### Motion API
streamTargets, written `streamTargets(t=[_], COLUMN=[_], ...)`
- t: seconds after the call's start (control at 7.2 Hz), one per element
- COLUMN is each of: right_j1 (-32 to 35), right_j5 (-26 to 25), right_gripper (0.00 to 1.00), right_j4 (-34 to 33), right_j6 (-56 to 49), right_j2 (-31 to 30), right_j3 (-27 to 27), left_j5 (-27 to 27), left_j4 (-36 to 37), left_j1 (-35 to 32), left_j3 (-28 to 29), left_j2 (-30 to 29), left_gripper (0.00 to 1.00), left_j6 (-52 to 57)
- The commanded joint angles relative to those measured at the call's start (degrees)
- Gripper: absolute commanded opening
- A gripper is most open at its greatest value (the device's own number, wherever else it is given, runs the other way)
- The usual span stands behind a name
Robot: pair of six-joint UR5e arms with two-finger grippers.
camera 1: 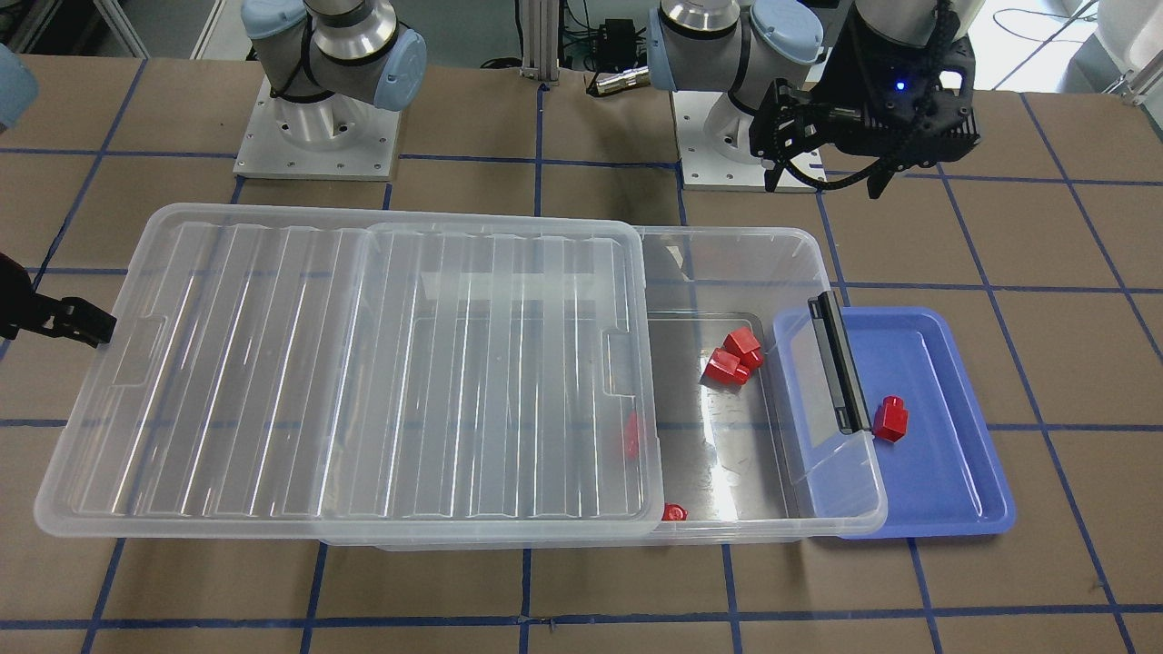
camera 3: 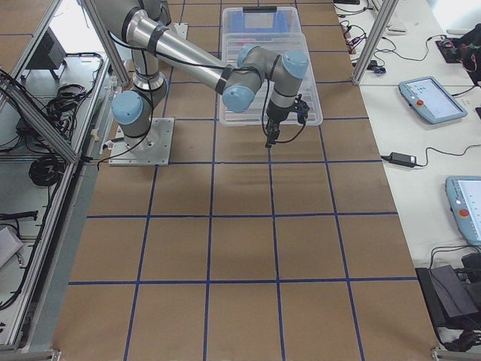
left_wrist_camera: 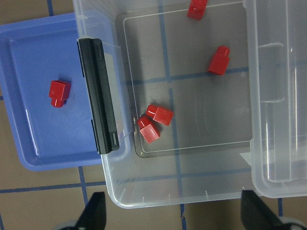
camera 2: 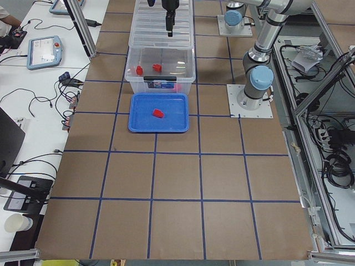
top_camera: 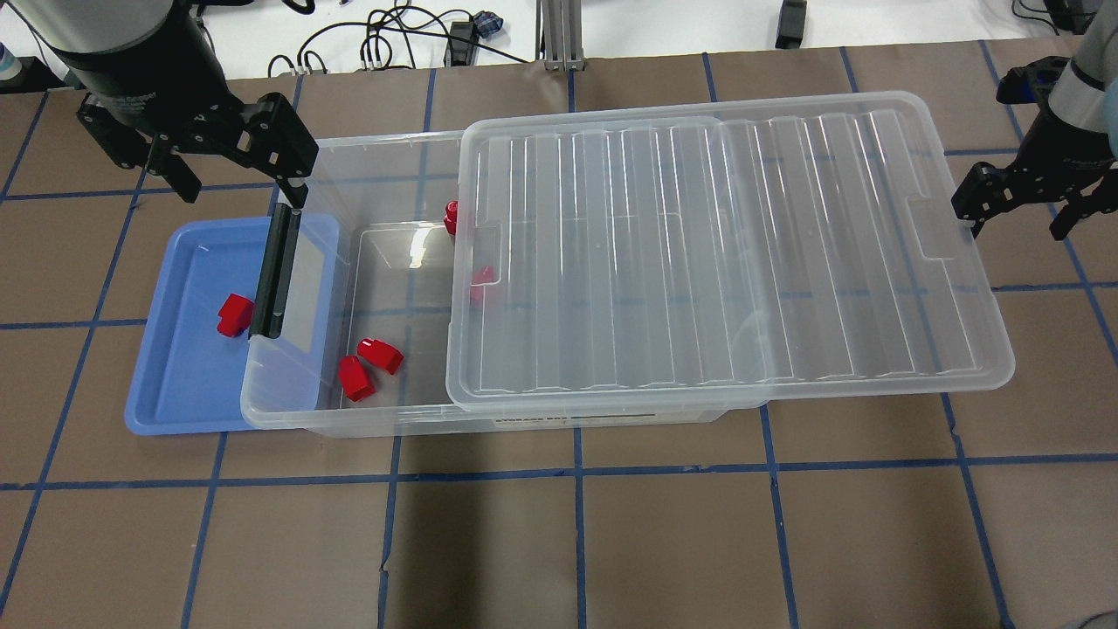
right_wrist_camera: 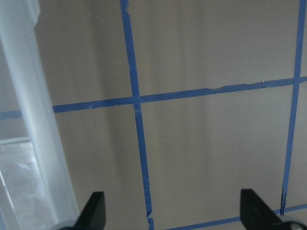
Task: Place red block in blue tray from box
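One red block (top_camera: 234, 314) lies in the blue tray (top_camera: 175, 376), close to the box's black latch bar (top_camera: 277, 271); it also shows in the left wrist view (left_wrist_camera: 59, 93). The clear box (top_camera: 288, 411) overlaps the tray's edge. Its lid (top_camera: 725, 253) is slid toward my right, which leaves the left end open. Two red blocks (top_camera: 367, 367) touch each other on the open floor. Two more (left_wrist_camera: 218, 60) lie near the lid's edge. My left gripper (top_camera: 238, 185) is open and empty above the box's far left corner. My right gripper (top_camera: 1017, 223) is open and empty beside the lid's right end.
Brown table with blue tape grid (top_camera: 576, 542). Both robot bases (camera 1: 318, 136) stand behind the box in the front-facing view. Cables and a rail (top_camera: 559, 35) lie past the table's far edge. The lid overhangs the box's right end.
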Motion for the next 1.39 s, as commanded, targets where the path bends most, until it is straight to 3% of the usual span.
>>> streamTargets(t=[0.0,1.25], right_j1=[2.15,16.14], right_j5=[0.68,2.33], right_gripper=[1.0,1.0], right_j4=[0.39,0.83], right_j6=[2.1,23.11], right_j2=[-0.09,-0.09], right_j3=[0.07,0.16], left_j5=[-0.11,-0.21], left_j4=[-0.33,1.34], left_j1=[0.1,0.19], left_j3=[0.52,-0.44], left_j2=[-0.23,0.12], left_gripper=[1.0,1.0], left_j6=[-0.01,0.77])
